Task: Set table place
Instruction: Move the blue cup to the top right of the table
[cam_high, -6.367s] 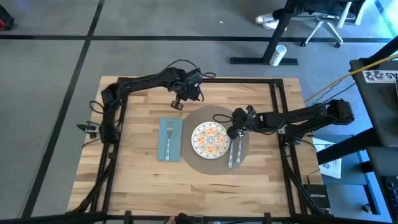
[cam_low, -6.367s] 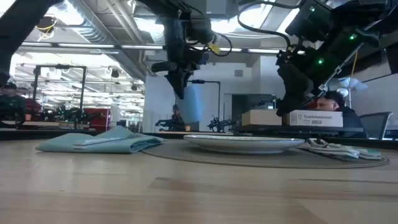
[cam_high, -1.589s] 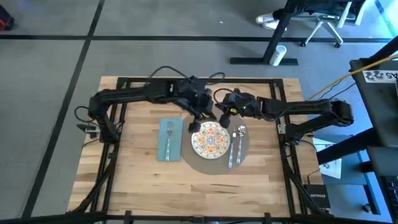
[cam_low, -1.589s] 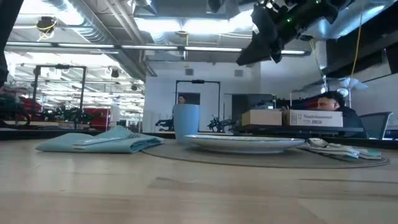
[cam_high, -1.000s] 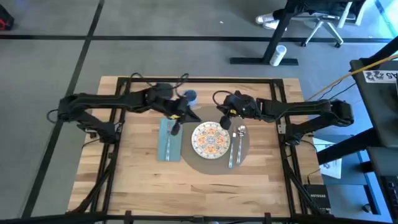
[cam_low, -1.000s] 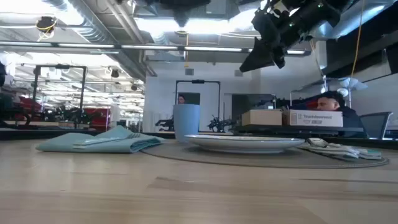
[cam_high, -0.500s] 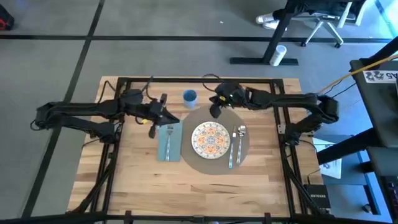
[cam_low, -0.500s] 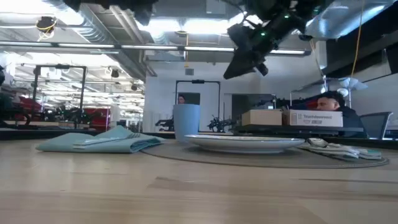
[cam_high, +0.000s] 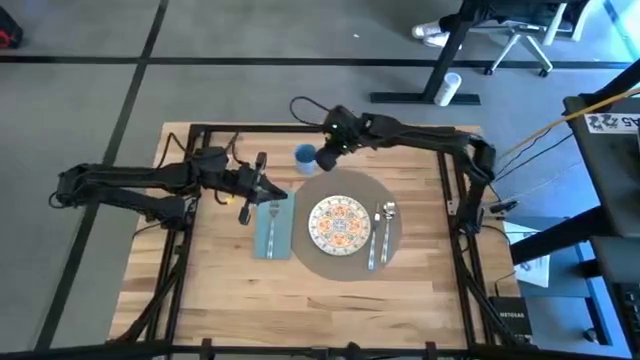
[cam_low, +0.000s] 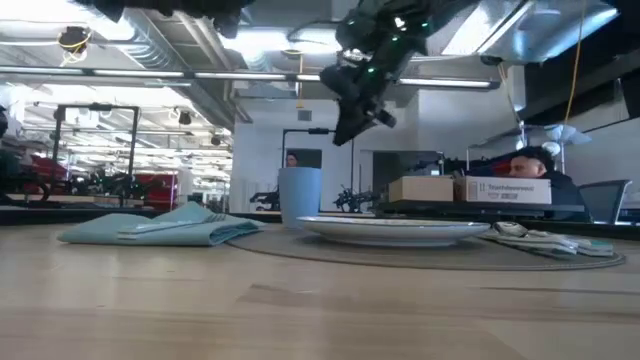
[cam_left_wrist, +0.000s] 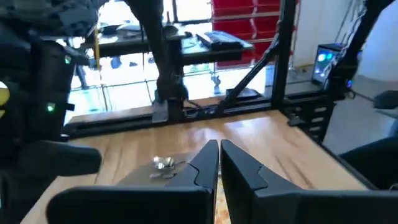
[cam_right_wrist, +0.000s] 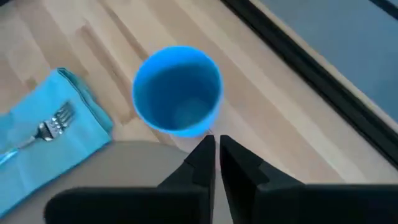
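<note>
Nearly Set: Cup Standing, Claws Empty

Now hovering with right claw (cam_high: 327, 156) pressed together, gripping nothing, just beside blue cup (cam_high: 305, 155) standing on tabletop (cam_high: 220, 280) past placemat (cam_high: 388, 198). Left claw (cam_high: 247, 192), pressed together too, hanging by teal napkin (cam_high: 272, 235) carrying fork (cam_high: 273, 212). Plate (cam_high: 339, 222) sitting centred on placemat, spoon and knife (cam_high: 378, 236) alongside. Judging placing unfinished; next calling for reaching right claw to blue cup and taking hold of it.
</note>
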